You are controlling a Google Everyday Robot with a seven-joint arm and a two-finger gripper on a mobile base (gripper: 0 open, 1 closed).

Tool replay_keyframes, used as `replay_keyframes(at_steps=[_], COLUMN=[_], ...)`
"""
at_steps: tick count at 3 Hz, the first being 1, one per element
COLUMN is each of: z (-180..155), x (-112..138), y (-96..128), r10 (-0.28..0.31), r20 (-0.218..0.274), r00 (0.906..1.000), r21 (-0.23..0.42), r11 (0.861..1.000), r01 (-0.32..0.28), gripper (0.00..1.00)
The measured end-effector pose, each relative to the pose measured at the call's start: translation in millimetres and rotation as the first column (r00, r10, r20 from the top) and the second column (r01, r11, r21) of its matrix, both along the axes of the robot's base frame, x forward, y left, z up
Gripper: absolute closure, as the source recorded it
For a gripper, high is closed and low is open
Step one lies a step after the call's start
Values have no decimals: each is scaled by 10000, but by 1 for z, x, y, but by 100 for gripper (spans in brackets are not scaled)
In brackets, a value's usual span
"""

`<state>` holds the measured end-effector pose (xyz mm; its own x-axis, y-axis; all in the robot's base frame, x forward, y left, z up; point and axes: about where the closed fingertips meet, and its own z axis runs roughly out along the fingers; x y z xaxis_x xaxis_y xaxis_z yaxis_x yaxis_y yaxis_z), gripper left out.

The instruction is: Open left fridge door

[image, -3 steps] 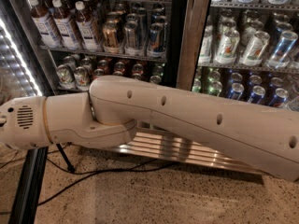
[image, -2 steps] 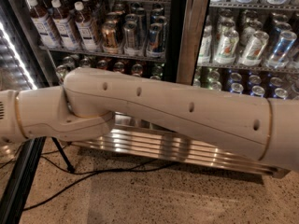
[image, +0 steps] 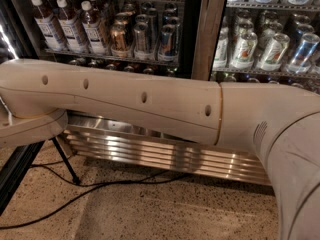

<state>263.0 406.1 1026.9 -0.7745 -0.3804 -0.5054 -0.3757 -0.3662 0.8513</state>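
The fridge (image: 165,156) fills the back of the view, with a louvred steel grille along its base and shelves of bottles and cans. Its left compartment shows with no glass in front. The left fridge door (image: 11,176) shows only as a dark frame edge at the far left, swung out toward me, with white LED dots (image: 6,40) above it. My cream arm (image: 150,104) stretches across the whole view and runs off the left edge toward that door. The gripper itself is out of view past the left edge.
The right door (image: 265,39) stands shut in front of green and blue cans, to the right of a brown post (image: 207,29). A black cable (image: 100,189) trails over the speckled floor, and a thin black stand leg (image: 65,161) rises beside the grille.
My arm has reached further left, so its wrist end has slipped past the left edge. The view has stayed fixed on the fridge. Less of the door's lit edge shows.
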Motion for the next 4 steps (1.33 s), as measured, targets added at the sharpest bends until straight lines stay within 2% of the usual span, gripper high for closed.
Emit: replay_keyframes(at_steps=[1, 2, 3, 4], z=[0, -15, -69, -127], x=[0, -5, -4, -9], y=[0, -13, -30, -60], r10=[1, -454, -1657, -2543], r20=[0, -387, -1682, -3125], r00=[10000, 9982, 9717, 9152], r21=[-1, -125, -615, -1224], r11=[10000, 9989, 9856, 9662], r01=[-1, 449, 1574, 2267], gripper=[100, 100, 100, 100])
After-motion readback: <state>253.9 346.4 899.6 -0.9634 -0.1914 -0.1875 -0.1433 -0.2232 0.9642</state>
